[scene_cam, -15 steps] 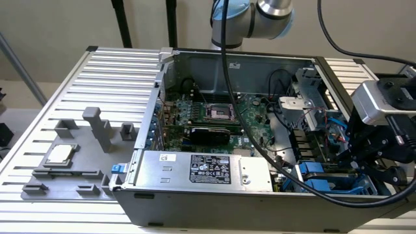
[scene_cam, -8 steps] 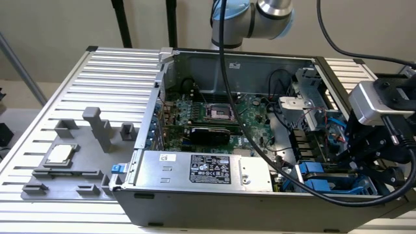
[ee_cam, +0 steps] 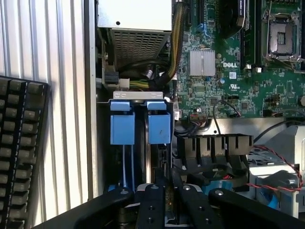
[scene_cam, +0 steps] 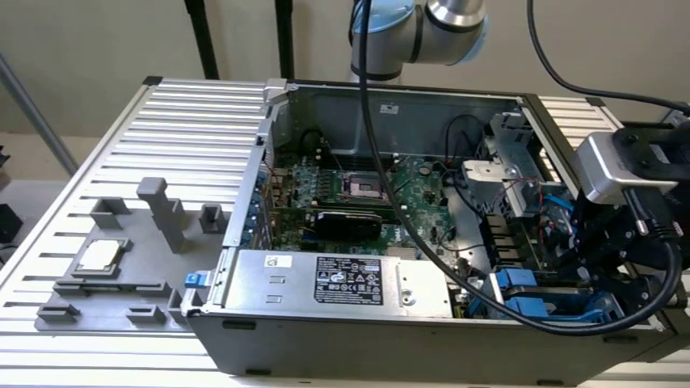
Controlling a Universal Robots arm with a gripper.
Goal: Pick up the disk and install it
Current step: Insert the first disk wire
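The fingers (ee_cam: 151,206) stand narrow, pinched on the thin edge of the disk (ee_cam: 161,164). The disk stands on edge in a slot inside the computer case (scene_cam: 323,356), at the exterior view's lower right. Its blue tab (ee_cam: 159,128) sits just beside a second blue tab (ee_cam: 123,128), near the power supply (ee_cam: 136,28).

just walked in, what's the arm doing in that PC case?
The arm's tool is down in a corner of the open computer case. Its fingers sit close on a thin edge-on slab, apparently the disk, in line with one of two blue tabs near the power supply. How far it is seated can't be told. A small silver chip lies on the grey fixture outside the case.
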